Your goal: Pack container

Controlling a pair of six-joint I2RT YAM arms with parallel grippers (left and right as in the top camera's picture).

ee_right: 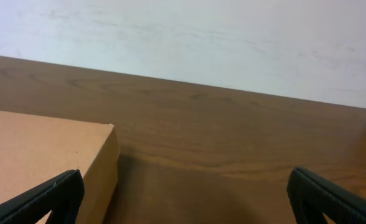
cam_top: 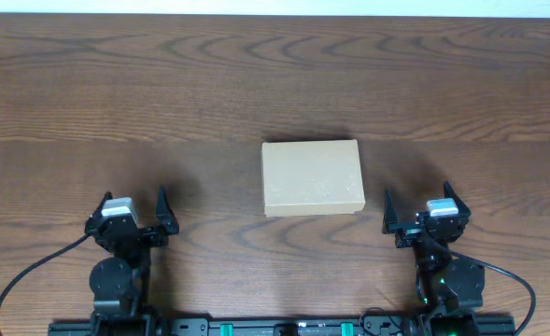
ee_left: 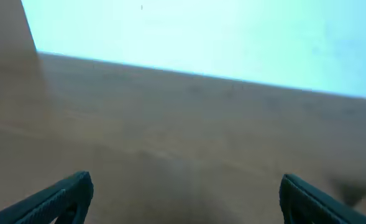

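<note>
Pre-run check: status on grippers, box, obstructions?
Left gripper open, empty. Right gripper open, empty. Tan-brown cardboard box, lid down, between them on brown wooden table. Nothing seen in the way.

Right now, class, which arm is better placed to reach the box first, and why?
Probably the right: the right gripper, open, sits close beside the box without touching; the left gripper, also open, stands clearly farther away.
</note>
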